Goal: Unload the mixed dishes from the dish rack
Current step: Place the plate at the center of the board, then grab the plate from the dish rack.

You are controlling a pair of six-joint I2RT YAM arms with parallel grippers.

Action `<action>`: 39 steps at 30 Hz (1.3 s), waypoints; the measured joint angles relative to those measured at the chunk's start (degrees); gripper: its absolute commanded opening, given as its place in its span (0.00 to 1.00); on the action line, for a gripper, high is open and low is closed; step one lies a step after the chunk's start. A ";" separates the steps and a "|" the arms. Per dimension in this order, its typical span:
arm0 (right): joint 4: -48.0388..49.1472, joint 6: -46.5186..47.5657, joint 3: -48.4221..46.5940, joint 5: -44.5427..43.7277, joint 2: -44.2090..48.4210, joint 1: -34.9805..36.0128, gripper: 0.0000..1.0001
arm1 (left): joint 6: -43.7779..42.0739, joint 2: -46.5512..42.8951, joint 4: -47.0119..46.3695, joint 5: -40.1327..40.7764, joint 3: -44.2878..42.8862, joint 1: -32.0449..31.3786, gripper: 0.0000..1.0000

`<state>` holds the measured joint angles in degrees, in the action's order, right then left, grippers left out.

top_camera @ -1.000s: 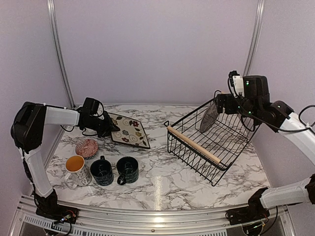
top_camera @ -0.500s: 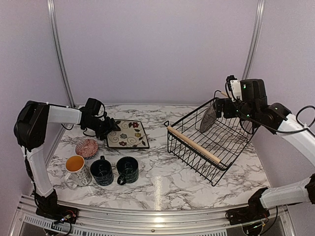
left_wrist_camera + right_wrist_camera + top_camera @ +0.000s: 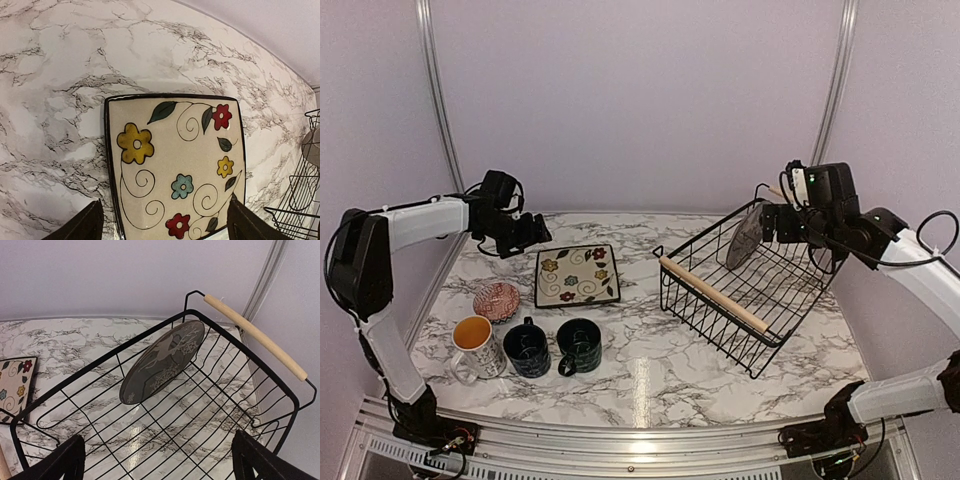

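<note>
A square cream plate (image 3: 577, 276) with a dark rim and painted flowers lies flat on the marble, free of any grip. My left gripper (image 3: 525, 235) hovers open just left of it; in the left wrist view the plate (image 3: 175, 165) fills the space ahead of the open gripper (image 3: 165, 222). The black wire dish rack (image 3: 710, 292) stands at the right with a grey patterned round plate (image 3: 747, 240) leaning inside. My right gripper (image 3: 775, 222) hangs open over the rack's far corner; the right wrist view shows this gripper (image 3: 162, 460) above the rack (image 3: 260, 337) and the grey plate (image 3: 162, 361).
At the front left stand a white mug with an orange inside (image 3: 473, 345) and two dark mugs (image 3: 527, 348) (image 3: 580, 345). A small pinkish-red bowl (image 3: 497, 299) sits just behind them, left of the square plate. Metal frame posts rise at the back corners.
My left gripper has opened and let go of the square plate, which went from tilted to flat on the table. The gripper pulled back and up. The right arm barely moved.
</note>
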<state>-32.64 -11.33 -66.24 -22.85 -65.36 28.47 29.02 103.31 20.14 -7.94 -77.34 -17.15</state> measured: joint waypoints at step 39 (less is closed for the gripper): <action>9.49 -30.25 -13.31 0.79 -35.98 -6.84 0.48 | -10.40 -33.51 -1.68 0.13 10.03 -0.20 0.99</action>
<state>-23.16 -41.58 -79.55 -22.06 -101.34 21.63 18.61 69.80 18.46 -7.81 -67.31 -17.34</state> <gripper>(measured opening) 0.522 0.988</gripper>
